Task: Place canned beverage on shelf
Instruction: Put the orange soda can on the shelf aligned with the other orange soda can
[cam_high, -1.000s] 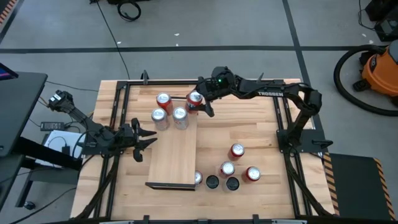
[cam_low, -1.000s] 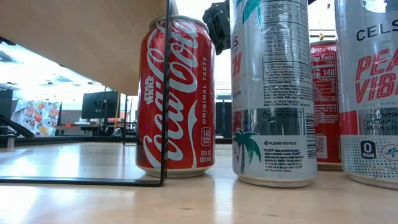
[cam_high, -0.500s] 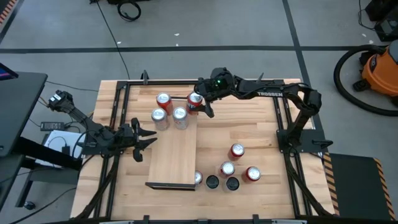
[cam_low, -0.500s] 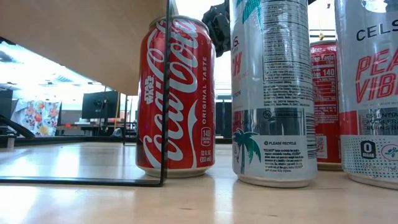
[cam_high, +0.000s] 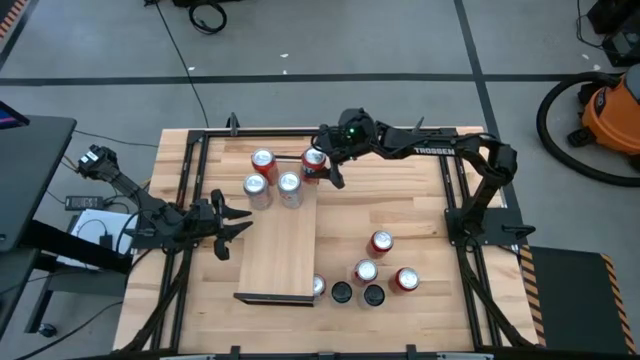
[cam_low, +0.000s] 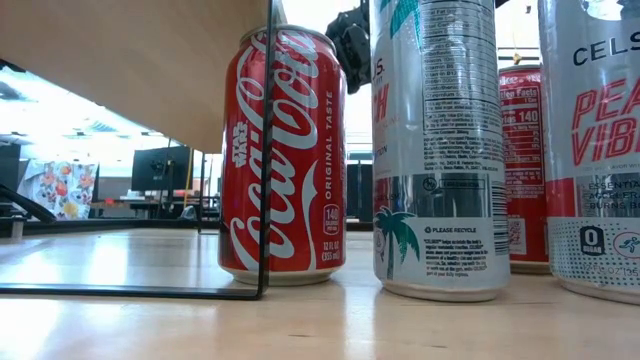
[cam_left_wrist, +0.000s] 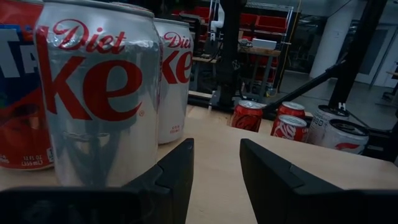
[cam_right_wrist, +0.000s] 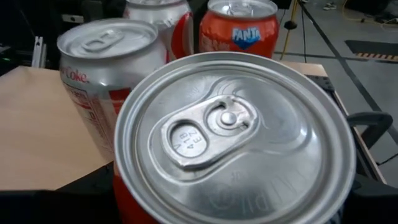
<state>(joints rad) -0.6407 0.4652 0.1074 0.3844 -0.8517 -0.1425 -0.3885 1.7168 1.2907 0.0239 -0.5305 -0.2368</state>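
- The right end effector (cam_high: 318, 172) pinches a red can (cam_high: 313, 160) from the side, holding it at the far right corner of the shelf (cam_high: 281, 245). It sits just beside three cans already on that far end. Gripping the body rather than the lid keeps the can upright, which seems to suit setting it down flat.
- I cannot tell whether the can's base rests on the board or hangs just above it.
- The three cans on the shelf are bunched at the far end, leaving the long near part of the board bare, probably room for more.
- The left end effector (cam_high: 232, 222) waits beside the shelf's left edge, well apart from the work, with its fingers (cam_left_wrist: 177, 171) spread a little and holding nothing.
- The right wrist view shows the held can's lid (cam_right_wrist: 233, 140) close up, with a Diet Coke can (cam_right_wrist: 106, 68) and a Fanta can (cam_right_wrist: 239, 28) beyond it, labels the high view cannot resolve.
- The low view shows a Coke can (cam_low: 282, 155) under the shelf near its wire leg. It also shows tall cans on the bench (cam_low: 320, 320), but not the held can.
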